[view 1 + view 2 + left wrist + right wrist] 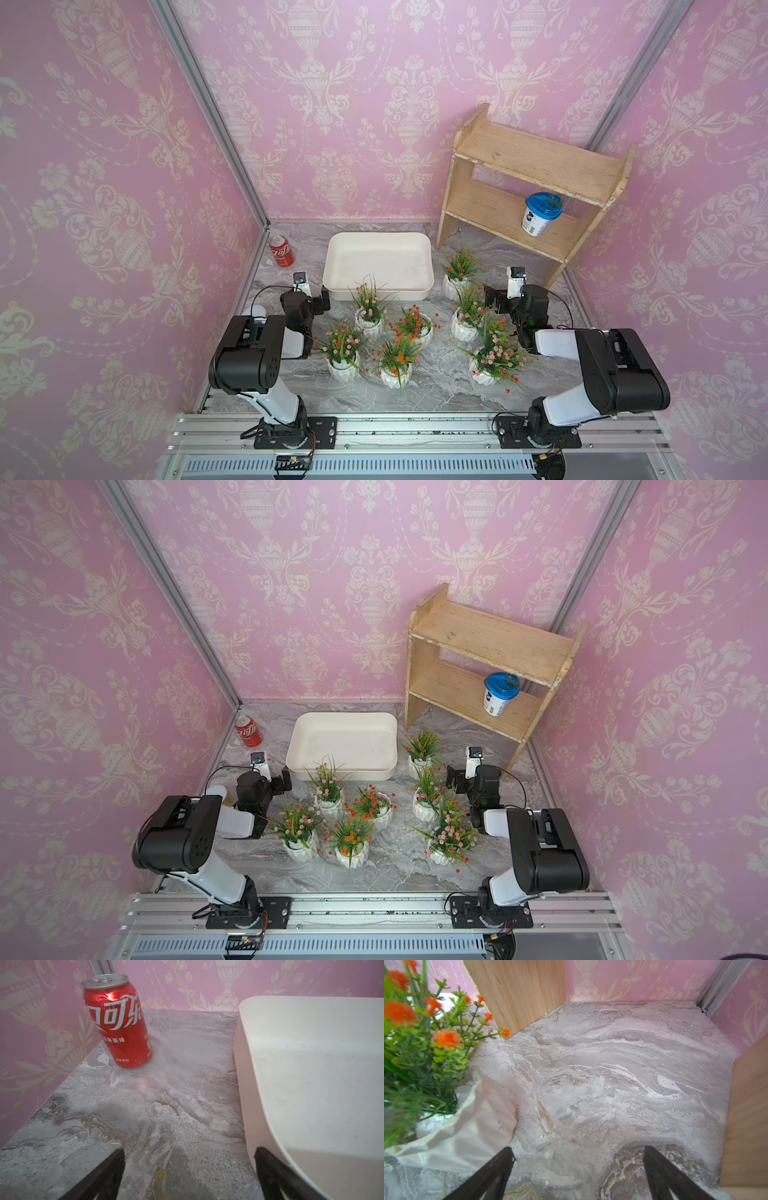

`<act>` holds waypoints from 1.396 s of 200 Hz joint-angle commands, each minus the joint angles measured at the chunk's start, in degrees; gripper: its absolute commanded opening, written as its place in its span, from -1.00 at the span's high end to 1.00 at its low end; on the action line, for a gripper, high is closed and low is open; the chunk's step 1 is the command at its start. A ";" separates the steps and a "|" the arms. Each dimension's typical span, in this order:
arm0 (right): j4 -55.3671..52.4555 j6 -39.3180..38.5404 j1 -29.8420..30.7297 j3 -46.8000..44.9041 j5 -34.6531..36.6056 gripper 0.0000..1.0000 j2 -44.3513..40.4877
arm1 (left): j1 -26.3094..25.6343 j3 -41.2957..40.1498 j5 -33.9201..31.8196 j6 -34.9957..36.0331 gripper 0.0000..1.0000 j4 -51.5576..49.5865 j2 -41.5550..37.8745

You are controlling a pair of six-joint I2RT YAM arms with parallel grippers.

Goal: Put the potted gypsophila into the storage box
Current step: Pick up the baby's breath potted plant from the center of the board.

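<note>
Plainly, the left gripper [190, 1155] stands spread wide and empty over the grey marble tabletop [145, 1105], just beside the shallow cream-white plastic storage box [311, 1064]; a red soda can [116, 1022] stands farther off. The right gripper [578, 1153] is spread as wide, holding nothing, close to one white ribbed pot of potted gypsophila [467, 1126] with orange blossoms and near the pale wooden shelf [519, 991]. In both top views all seven pots stand on the tabletop outside the box, in front of it and to its right.
</note>
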 commanded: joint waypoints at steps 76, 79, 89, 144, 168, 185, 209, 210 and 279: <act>0.83 0.61 0.24 0.51 0.28 -0.99 -0.06 | 0.26 0.83 1.46 1.14 -0.99 -0.52 -0.34; 0.84 0.57 0.31 0.51 0.28 -1.00 -0.11 | 0.26 0.81 1.46 1.17 -0.99 -0.51 -0.37; 0.81 0.60 0.27 0.54 0.28 -0.99 -0.13 | 0.24 0.82 1.45 1.14 -0.99 -0.47 -0.39; 0.84 0.60 0.29 0.51 0.28 -1.00 -0.11 | 0.24 0.86 1.55 1.08 -0.99 -0.52 -0.37; 0.84 0.56 0.27 0.51 0.28 -1.00 -0.07 | 0.25 0.84 1.42 1.12 -0.99 -0.48 -0.37; 0.81 0.61 0.31 0.51 0.28 -0.99 -0.14 | 0.22 0.84 1.43 1.10 -0.98 -0.44 -0.39; 0.84 0.53 0.25 0.51 0.28 -1.00 -0.09 | 0.31 0.92 1.62 0.96 -0.98 -0.52 -0.37; 0.84 0.53 0.24 0.51 0.28 -1.00 -0.07 | 0.32 0.89 1.61 0.95 -0.98 -0.52 -0.37; 0.79 0.65 0.23 0.64 0.24 -0.99 -0.24 | 0.56 0.63 -0.46 0.11 -0.99 -0.26 -0.66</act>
